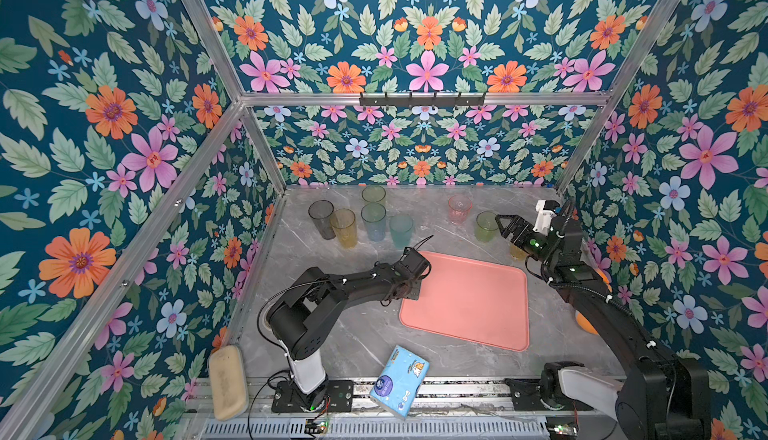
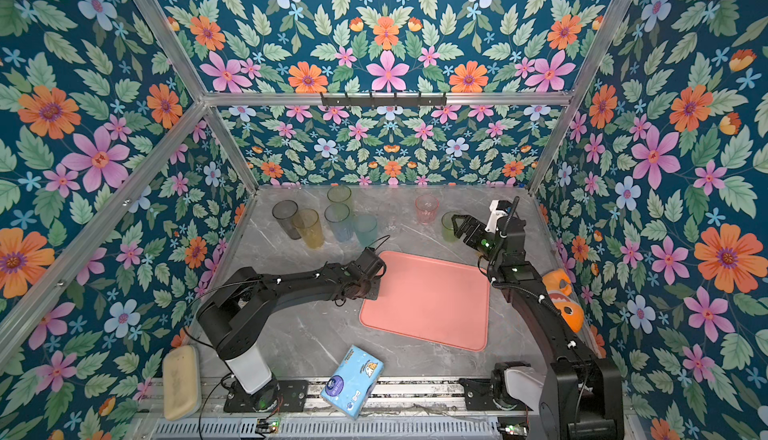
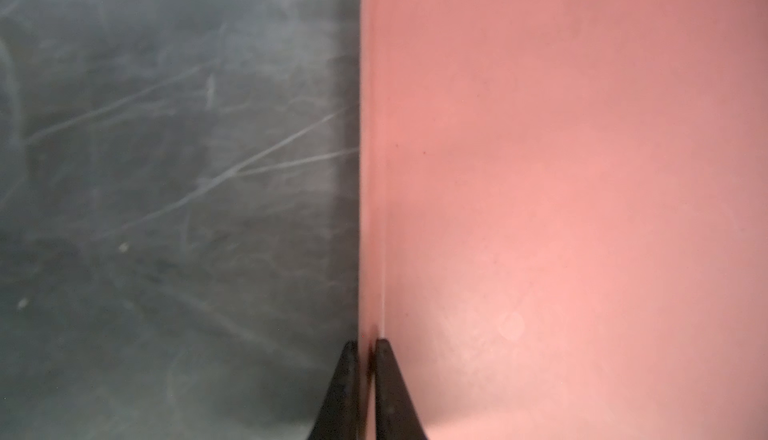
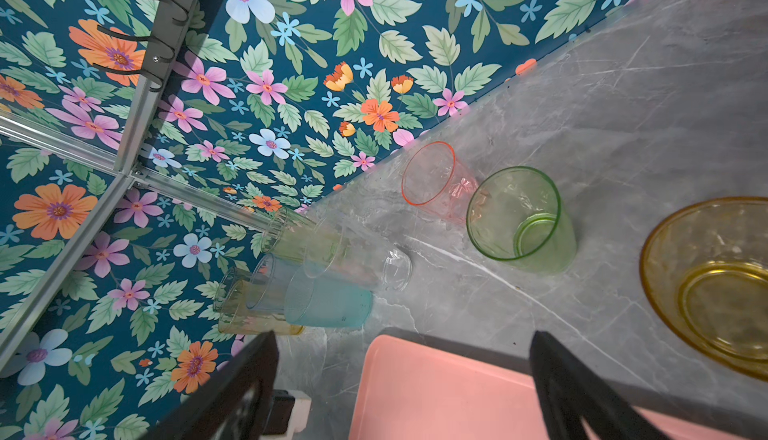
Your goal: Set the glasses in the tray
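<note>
The salmon-pink tray (image 1: 469,305) lies flat on the grey marble table in both top views. My left gripper (image 3: 368,344) is shut on the rim of the tray's left edge (image 3: 372,167); in both top views its fingers are hidden under the wrist. Along the back stand the glasses: grey (image 1: 321,218), amber (image 1: 344,228), tall green (image 1: 373,196), blue (image 1: 373,221), teal (image 1: 401,230), pink (image 1: 459,209) and short green (image 1: 485,226). A clear one (image 4: 361,267) shows in the right wrist view. My right gripper (image 1: 505,225) hangs open and empty beside the short green glass, above a short yellow glass (image 4: 715,284).
A blue tissue pack (image 1: 400,379) lies at the table's front edge. A beige sponge (image 1: 226,381) sits at the front left. An orange plush toy (image 2: 565,300) rests against the right wall. A hook rail (image 1: 422,99) hangs on the back wall.
</note>
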Motion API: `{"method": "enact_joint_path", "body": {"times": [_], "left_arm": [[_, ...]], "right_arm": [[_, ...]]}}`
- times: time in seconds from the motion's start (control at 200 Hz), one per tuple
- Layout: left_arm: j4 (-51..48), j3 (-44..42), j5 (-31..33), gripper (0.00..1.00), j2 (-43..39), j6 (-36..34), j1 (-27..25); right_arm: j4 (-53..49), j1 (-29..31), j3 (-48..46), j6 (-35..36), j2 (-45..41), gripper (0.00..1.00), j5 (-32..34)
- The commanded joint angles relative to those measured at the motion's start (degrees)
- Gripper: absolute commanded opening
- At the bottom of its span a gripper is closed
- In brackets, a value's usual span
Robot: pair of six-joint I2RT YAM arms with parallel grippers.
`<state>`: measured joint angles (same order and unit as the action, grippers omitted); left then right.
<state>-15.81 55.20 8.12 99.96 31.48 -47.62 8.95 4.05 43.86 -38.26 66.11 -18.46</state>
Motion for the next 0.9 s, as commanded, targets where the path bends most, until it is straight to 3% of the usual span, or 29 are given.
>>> {"method": "enact_joint_path", "body": {"times": [0.0,0.31,0.895], "left_arm": [[-4.0,-1.5,1.6,0.12,-1.2,4.0,0.4],[-5.5,-7.7,2.6,0.11,-7.1,6.9,4.5],[-5.8,-11.3,0.1,0.14,-12.0,-1.1,12.4]], "right_arm": [[2.1,0.4,0.4,-1.0,0.5,0.95,-0.6],[1.8,2.0,2.5,-0.6,2.4,0.95,-2.1],[-0.7,2.4,3.5,-0.9,3.1,0.94,-0.8]]}}
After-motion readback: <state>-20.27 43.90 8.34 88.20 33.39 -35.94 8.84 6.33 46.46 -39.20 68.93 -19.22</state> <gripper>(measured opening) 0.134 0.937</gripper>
